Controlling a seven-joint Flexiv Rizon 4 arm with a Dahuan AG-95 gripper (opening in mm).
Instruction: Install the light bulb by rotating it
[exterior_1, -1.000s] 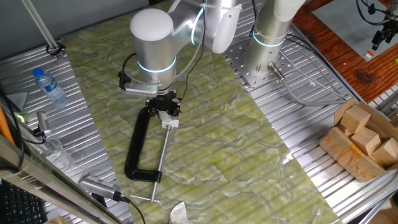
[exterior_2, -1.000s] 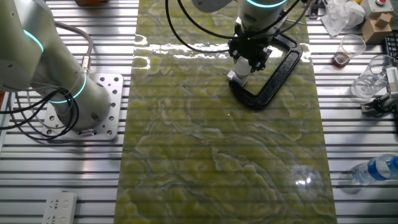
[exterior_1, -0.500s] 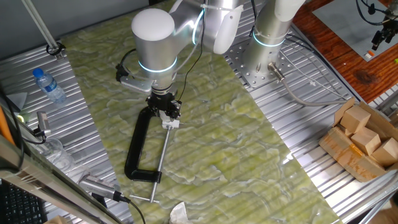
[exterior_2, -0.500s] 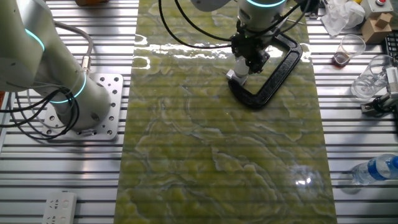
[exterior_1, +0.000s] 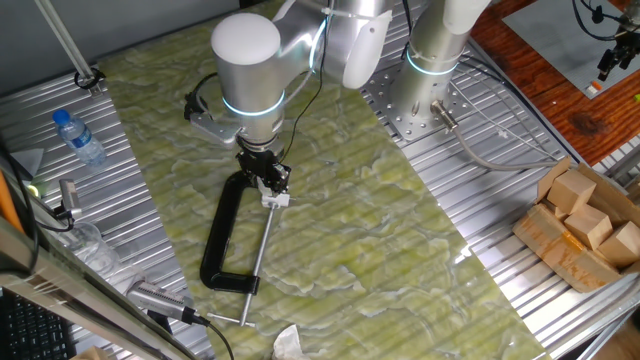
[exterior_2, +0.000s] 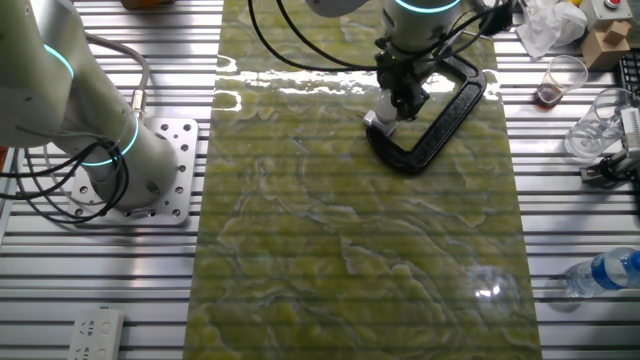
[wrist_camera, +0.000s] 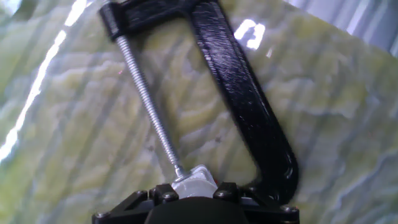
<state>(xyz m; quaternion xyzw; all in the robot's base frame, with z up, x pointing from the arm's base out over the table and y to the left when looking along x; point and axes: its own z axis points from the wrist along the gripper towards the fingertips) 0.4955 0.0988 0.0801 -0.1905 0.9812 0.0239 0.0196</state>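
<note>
The biggest thing on the green mat (exterior_1: 380, 230) is the black C-clamp (exterior_1: 218, 240). It lies flat, and its long metal screw (wrist_camera: 146, 93) runs across its open side. I will use the clamp to say where things are.

The robot arm (exterior_1: 250, 60) stands right over the screw-tip end of the clamp, the end far from the screw's handle. Its gripper (exterior_2: 402, 98) points straight down at the tip of the screw.

The light bulb (exterior_2: 386, 108) is there, at the tip of the screw, inside the clamp's mouth. It is small, pale and round. Under it sits a little white block (exterior_1: 277, 199) that the clamp squeezes.

The dark fingers sit close on both sides of the bulb, so I think they are pinching it. But the hand view shows only the bottom of the fingers (wrist_camera: 163, 195), so I cannot tell for sure.

The bulb looks very light. It looks smooth too, so it could slip when it is turned. It may break if it is squeezed hard. I think the best place to hold it is around its round sides, with a soft but steady pinch, straight above the block.
</note>
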